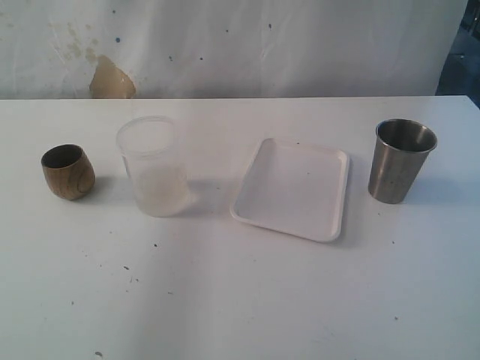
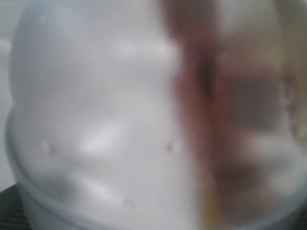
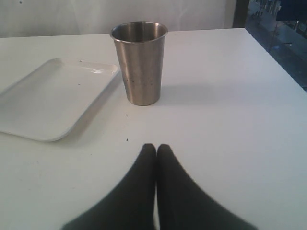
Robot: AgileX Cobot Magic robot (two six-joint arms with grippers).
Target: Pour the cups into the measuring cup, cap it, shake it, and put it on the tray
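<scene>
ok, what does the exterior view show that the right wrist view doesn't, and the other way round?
Only exterior: the wooden cup and a translucent plastic cup, both standing left of the tray. Only right wrist: the right hand, shut with its fingertips together, pointing toward the tumbler but well apart from it. Both: the steel tumbler, upright beside the white tray, on the white table.

Right gripper (image 3: 156, 146): two matte black fingers (image 3: 136, 191), smooth surface, broad at base, tapering to rounded tips.
</scene>
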